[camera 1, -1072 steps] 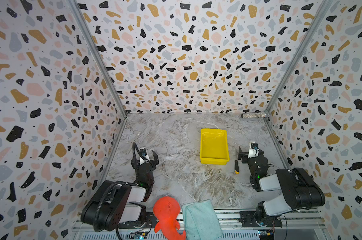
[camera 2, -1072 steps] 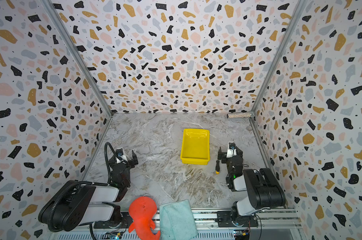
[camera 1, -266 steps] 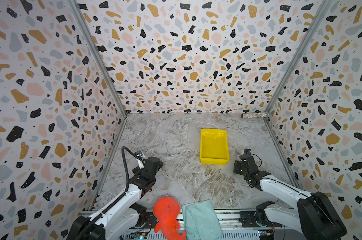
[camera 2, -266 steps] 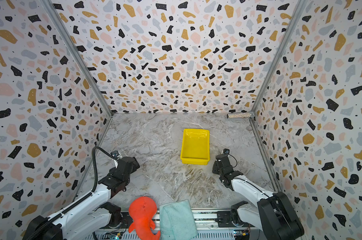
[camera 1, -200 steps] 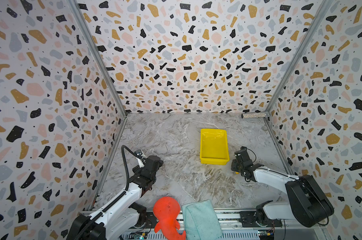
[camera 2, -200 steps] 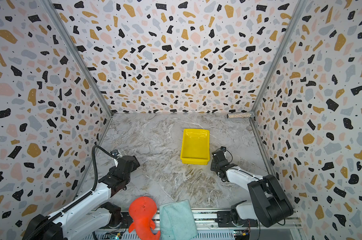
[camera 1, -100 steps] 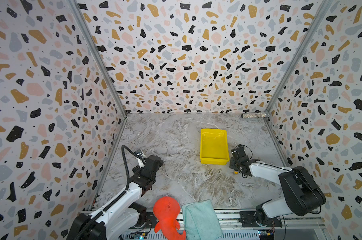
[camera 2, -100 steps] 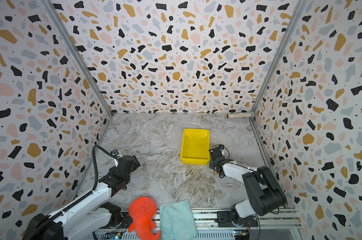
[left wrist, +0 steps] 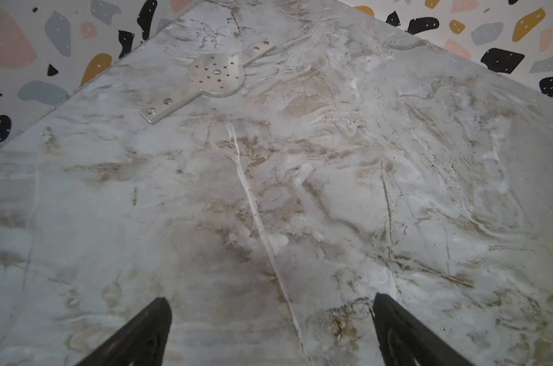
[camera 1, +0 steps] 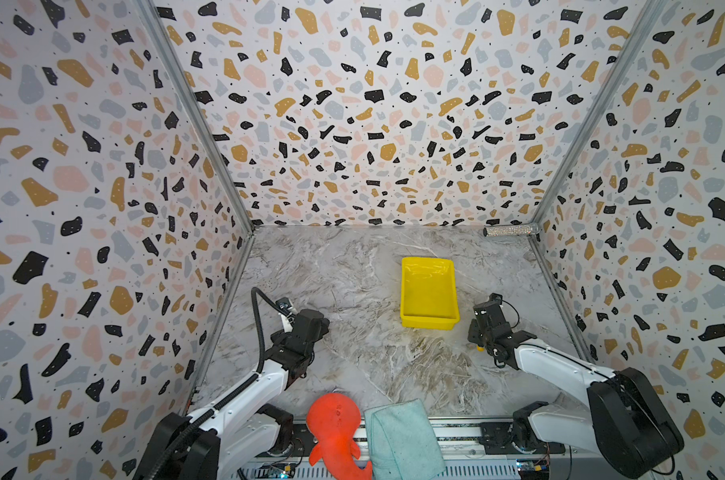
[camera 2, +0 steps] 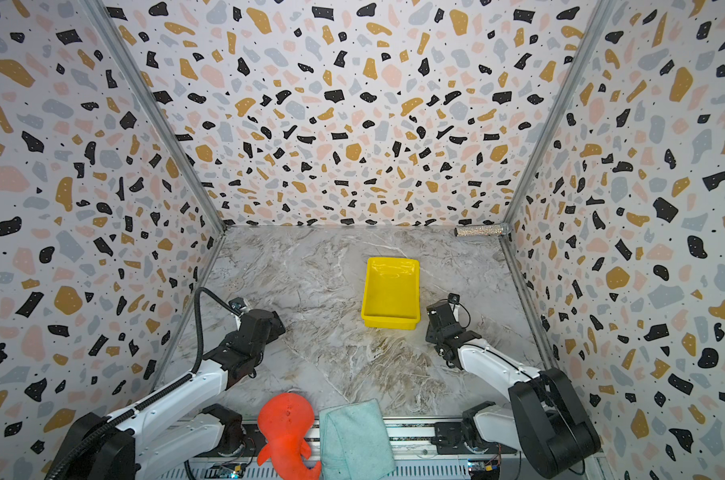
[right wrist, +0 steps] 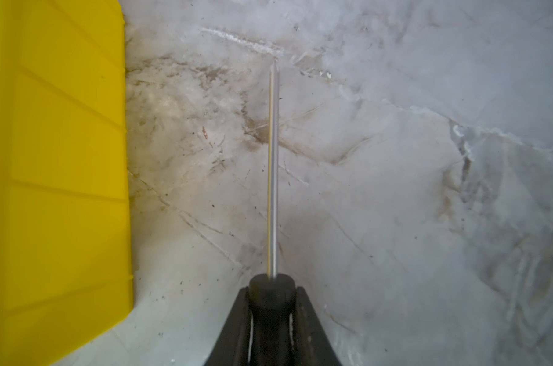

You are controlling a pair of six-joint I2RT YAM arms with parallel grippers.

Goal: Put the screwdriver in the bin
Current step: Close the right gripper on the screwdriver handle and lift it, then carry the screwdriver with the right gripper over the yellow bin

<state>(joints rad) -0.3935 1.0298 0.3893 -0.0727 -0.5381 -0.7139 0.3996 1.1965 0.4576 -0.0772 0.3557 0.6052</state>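
Your right end effector is clamped on the screwdriver. Both black fingers press the sides of the black handle, and the thin metal shaft runs straight out past the fingertips over the marbled counter. You cannot tell from these views whether the tip touches the counter. A long outer wall of the yellow bin runs beside the shaft, apart from it, so the screwdriver is outside the bin.

In both top views you find this end effector at the lower right of the frame, just right of the bin's near right corner. In a top view a speck of the orange cap shows under it. The bin sits right of centre, its long sides running up the frame.

Your left end effector is spread wide with nothing between its fingers, over bare counter at the lower left of the top views. A drilled metal plate lies flat on the counter ahead of it, near the wall.

Along the bottom edge, a red toy and a teal cloth lie side by side. A glittery cylinder lies against the back wall at the counter's far right corner.
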